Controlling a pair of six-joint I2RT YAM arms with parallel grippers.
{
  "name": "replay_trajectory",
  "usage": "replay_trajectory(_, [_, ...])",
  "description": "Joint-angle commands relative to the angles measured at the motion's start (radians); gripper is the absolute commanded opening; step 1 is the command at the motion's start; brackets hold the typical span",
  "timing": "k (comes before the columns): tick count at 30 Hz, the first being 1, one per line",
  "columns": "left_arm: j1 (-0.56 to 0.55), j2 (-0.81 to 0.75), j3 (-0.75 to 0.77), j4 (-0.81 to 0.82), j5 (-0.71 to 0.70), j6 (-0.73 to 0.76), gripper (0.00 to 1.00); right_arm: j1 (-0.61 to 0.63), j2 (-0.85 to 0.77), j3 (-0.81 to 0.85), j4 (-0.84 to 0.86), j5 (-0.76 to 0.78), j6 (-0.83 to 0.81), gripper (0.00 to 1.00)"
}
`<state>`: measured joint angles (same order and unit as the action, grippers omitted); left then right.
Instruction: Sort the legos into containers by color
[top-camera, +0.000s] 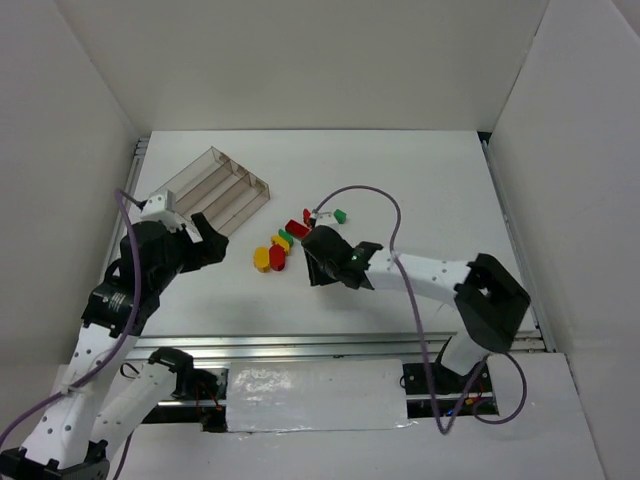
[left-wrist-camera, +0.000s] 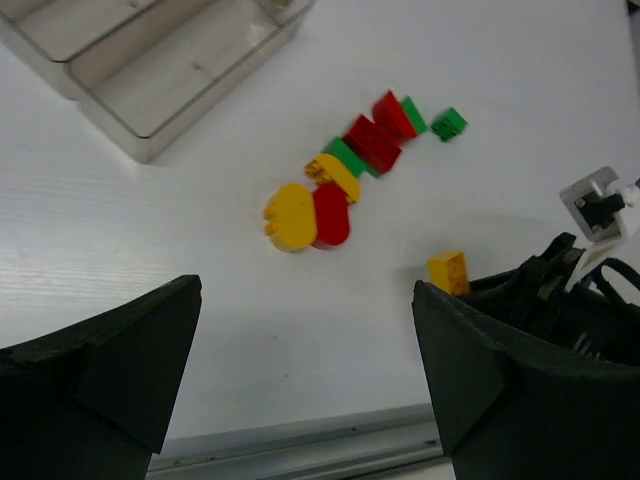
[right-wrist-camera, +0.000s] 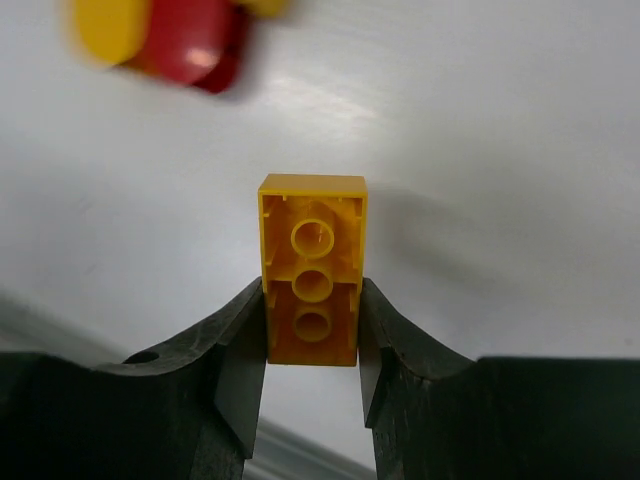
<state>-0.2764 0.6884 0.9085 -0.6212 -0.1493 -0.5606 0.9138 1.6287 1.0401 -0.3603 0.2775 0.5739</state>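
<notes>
The clear three-compartment tray (top-camera: 215, 190) lies at the back left and also shows in the left wrist view (left-wrist-camera: 150, 70). A cluster of red, yellow and green legos (top-camera: 283, 245) lies mid-table, with one green brick (top-camera: 340, 214) apart to its right. The cluster (left-wrist-camera: 340, 180) and the green brick (left-wrist-camera: 449, 124) also show in the left wrist view. My right gripper (top-camera: 318, 264) is shut on a yellow brick (right-wrist-camera: 312, 270), held just above the table near the cluster; the brick also shows in the left wrist view (left-wrist-camera: 448, 272). My left gripper (top-camera: 207, 242) is open and empty (left-wrist-camera: 305, 300), in front of the tray, left of the cluster.
White walls enclose the table on three sides. A metal rail (top-camera: 340, 345) runs along the near edge. A purple cable (top-camera: 385, 205) loops over the right arm. The right arm's white connector (left-wrist-camera: 595, 200) sits close to the legos.
</notes>
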Motion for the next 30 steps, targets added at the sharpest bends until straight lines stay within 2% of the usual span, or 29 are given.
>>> replay_trajectory(1, [0.000, 0.029, -0.019, 0.130, 0.288, -0.117, 1.00, 0.092, -0.168, -0.090, 0.220, -0.156, -0.241, 0.00])
replay_trajectory(3, [-0.003, 0.054, -0.049, 0.205, 0.391, -0.194, 1.00, 0.137, -0.246, -0.145, 0.280, -0.208, -0.298, 0.00])
replay_trajectory(4, [-0.003, 0.062, -0.063, 0.237, 0.495, -0.218, 0.99, 0.149, -0.286, -0.159, 0.294, -0.224, -0.310, 0.00])
replay_trajectory(5, [-0.001, 0.069, -0.078, 0.303, 0.543, -0.263, 0.99, 0.155, -0.303, -0.173, 0.325, -0.239, -0.321, 0.00])
replay_trajectory(8, [-0.010, 0.106, -0.126, 0.369, 0.670, -0.321, 0.99, 0.181, -0.378, -0.222, 0.374, -0.273, -0.350, 0.00])
replay_trajectory(12, [-0.041, 0.106, -0.197, 0.409, 0.711, -0.358, 1.00, 0.191, -0.443, -0.255, 0.431, -0.273, -0.355, 0.00])
replay_trajectory(17, [-0.104, 0.106, -0.250, 0.501, 0.737, -0.423, 0.98, 0.195, -0.408, -0.187, 0.394, -0.308, -0.371, 0.00])
replay_trajectory(20, [-0.147, 0.135, -0.244, 0.500, 0.714, -0.414, 0.96, 0.198, -0.395, -0.167, 0.393, -0.301, -0.375, 0.00])
replay_trajectory(23, [-0.179, 0.164, -0.237, 0.492, 0.703, -0.394, 0.86, 0.201, -0.411, -0.169, 0.402, -0.282, -0.367, 0.00])
replay_trajectory(24, [-0.185, 0.171, -0.235, 0.489, 0.699, -0.386, 0.77, 0.201, -0.424, -0.170, 0.409, -0.279, -0.364, 0.00])
replay_trajectory(26, [-0.187, 0.181, -0.227, 0.483, 0.695, -0.378, 0.66, 0.201, -0.444, -0.192, 0.425, -0.279, -0.358, 0.00])
replay_trajectory(27, [-0.188, 0.184, -0.224, 0.482, 0.694, -0.377, 0.49, 0.201, -0.460, -0.198, 0.432, -0.256, -0.356, 0.00])
replay_trajectory(28, [-0.191, 0.189, -0.221, 0.483, 0.692, -0.374, 0.42, 0.201, -0.464, -0.207, 0.443, -0.251, -0.355, 0.00])
replay_trajectory(30, [-0.195, 0.194, -0.218, 0.483, 0.695, -0.371, 0.36, 0.201, -0.471, -0.207, 0.437, -0.247, -0.355, 0.00])
